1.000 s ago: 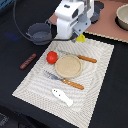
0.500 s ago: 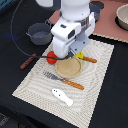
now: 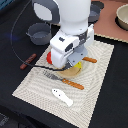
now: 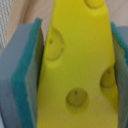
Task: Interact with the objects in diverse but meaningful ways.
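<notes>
A dark tabletop carries a striped placemat, the landmark here. Over the placemat's middle the Panda arm leans down; its tool is clamped on the yellow cheese wedge, teal pads pressing both flanks. A grey two-handled pot sits off the placemat's far corner, a brown sausage stick just beside its edge, a white fish shape on its near part.

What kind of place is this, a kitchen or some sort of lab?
Probably a robot lab bench dressed as a play kitchen: a striped mat holds a toy white fish and fork, a grey pot sits nearby, and the gripper grips a cheese wedge.
</notes>
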